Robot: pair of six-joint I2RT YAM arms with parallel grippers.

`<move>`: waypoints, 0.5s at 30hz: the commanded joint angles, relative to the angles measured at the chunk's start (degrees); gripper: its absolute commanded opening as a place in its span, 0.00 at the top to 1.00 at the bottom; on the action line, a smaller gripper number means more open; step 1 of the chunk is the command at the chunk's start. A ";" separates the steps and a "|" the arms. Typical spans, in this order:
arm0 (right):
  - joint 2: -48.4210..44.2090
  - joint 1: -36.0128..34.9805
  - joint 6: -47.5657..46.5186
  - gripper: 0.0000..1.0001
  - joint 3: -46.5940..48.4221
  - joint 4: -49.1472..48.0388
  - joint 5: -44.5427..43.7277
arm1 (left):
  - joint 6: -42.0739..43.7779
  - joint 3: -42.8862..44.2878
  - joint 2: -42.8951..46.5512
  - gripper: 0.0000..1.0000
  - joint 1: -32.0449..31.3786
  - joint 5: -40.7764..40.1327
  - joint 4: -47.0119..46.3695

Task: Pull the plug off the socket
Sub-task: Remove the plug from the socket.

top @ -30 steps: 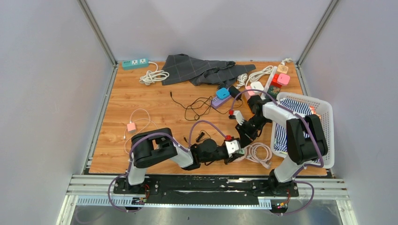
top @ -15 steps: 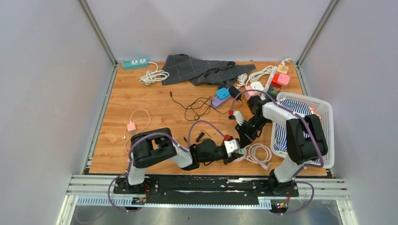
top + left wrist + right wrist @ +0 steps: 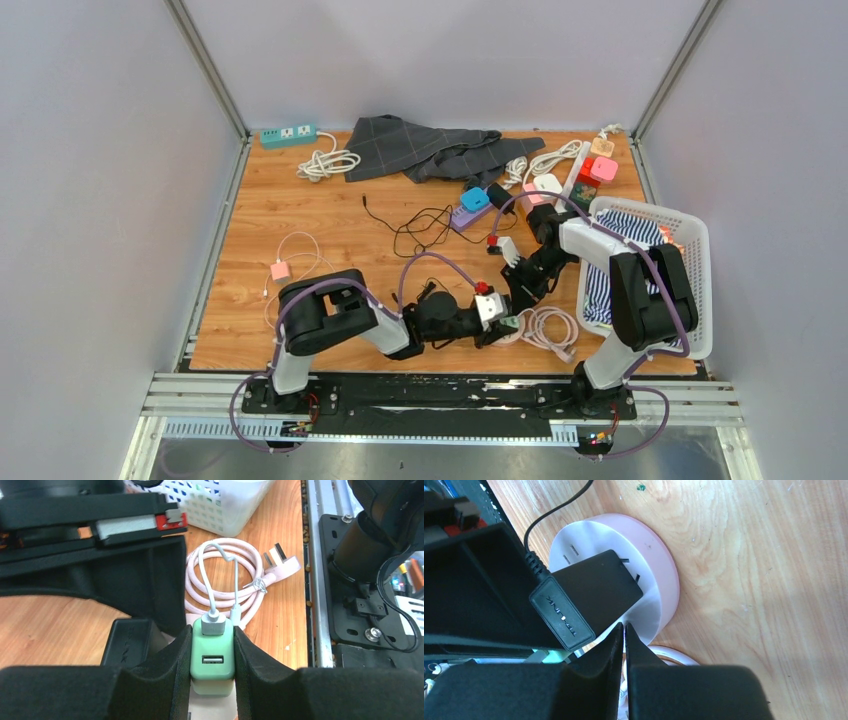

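Observation:
A mint-green USB charger plug (image 3: 212, 655) sits in a round white-and-pink socket (image 3: 651, 555), whose white face shows just below it in the left wrist view (image 3: 212, 707). My left gripper (image 3: 211, 640) is shut on the green plug, one pad on each side; it lies low near the table's front (image 3: 500, 325). A white cable runs into the plug's top. A black adapter (image 3: 584, 592) is also plugged into the socket. My right gripper (image 3: 624, 627) is shut and empty, its tips against the socket's near rim (image 3: 520, 293).
A coiled pink cable (image 3: 225, 580) with its own plug lies just beyond the socket. A white basket (image 3: 690, 235) with striped cloth stands at the right. Power strips, cube sockets, black wires and a grey cloth (image 3: 420, 148) lie at the back.
My left gripper with the green plug has stayed about where it was. The right arm has not visibly moved.

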State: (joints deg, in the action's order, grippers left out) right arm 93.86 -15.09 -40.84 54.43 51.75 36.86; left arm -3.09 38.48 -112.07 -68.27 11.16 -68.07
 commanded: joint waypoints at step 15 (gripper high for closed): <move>4.71 -0.79 -3.63 0.92 -4.82 -5.60 -15.04 | 6.68 -2.34 -0.29 1.00 -0.01 -6.11 1.23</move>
State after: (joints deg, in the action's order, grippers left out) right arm 94.06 -15.11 -40.82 54.43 52.03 37.21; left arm -4.73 36.73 -112.18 -66.70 13.74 -71.13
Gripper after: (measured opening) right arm 0.079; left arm 0.317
